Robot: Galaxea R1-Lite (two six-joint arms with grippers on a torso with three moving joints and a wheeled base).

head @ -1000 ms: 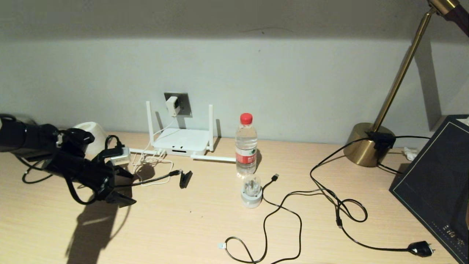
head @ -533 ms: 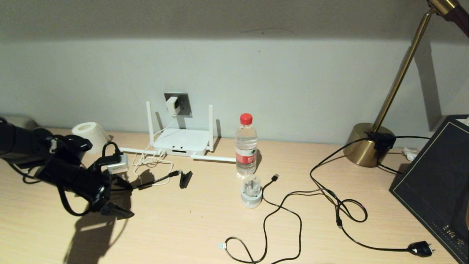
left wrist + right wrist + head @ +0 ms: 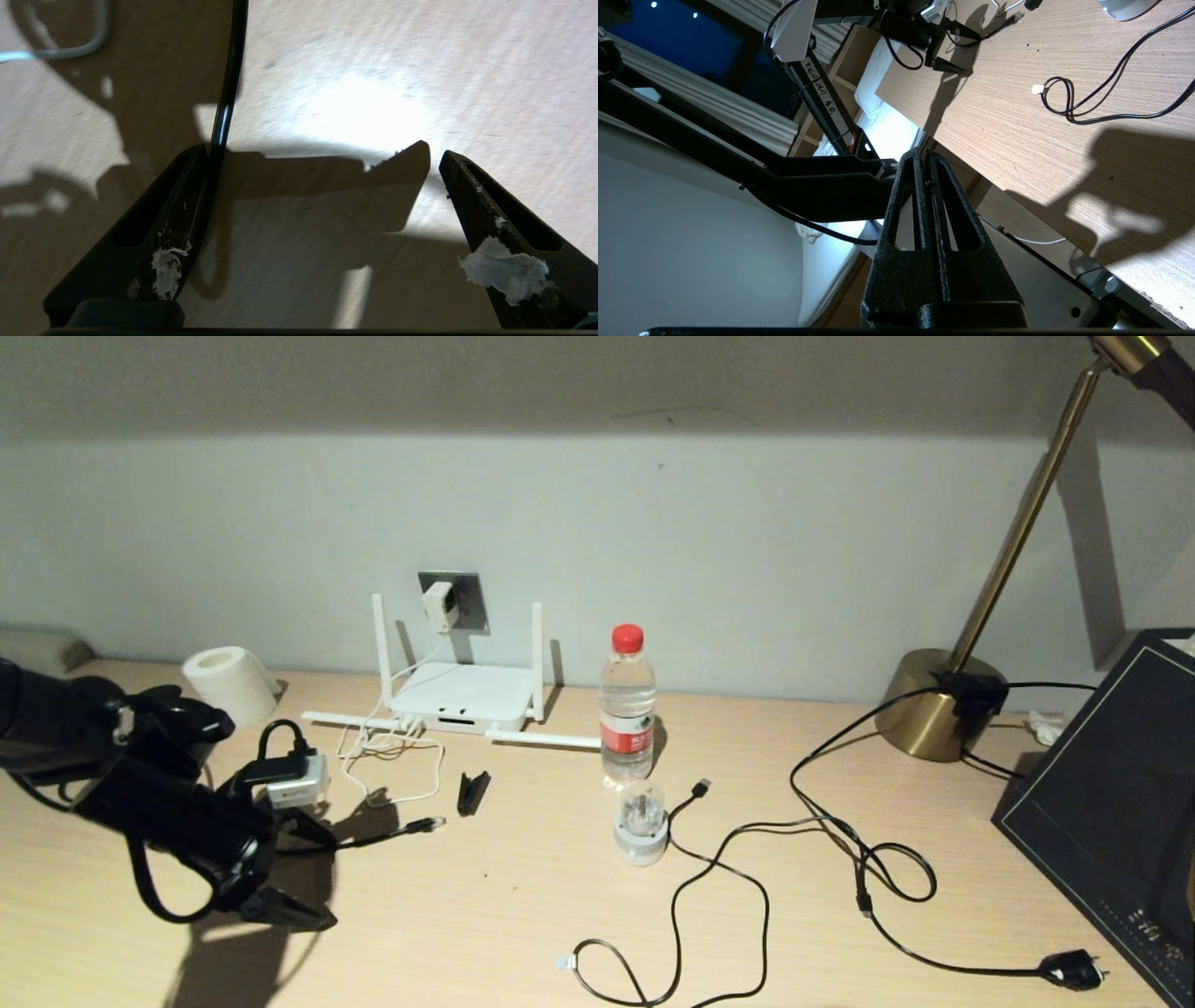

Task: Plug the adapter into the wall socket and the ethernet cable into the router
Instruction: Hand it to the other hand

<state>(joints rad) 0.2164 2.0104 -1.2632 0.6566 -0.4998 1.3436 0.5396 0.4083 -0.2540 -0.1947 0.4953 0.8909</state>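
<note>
Cable | ethernet cable (image 3: 387, 833) limp, light, lower left; grasp behind stiff connector (image 3: 425, 823) | left tool (image 3: 294, 873) spread, empty; right tool (image 3: 924, 161) clenched, empty

Pale wall (image 3: 747, 523) behind lamplit wooden desk (image 3: 523, 915)

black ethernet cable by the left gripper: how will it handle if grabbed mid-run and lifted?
Probably floppy: the ethernet cable lies in a loose curve on the desk, so its connector end would likely droop and swing. It looks light and would likely drag rather than resist. Its glossy jacket shows in the left wrist view beside one finger of the open left gripper; it may slip.
</note>
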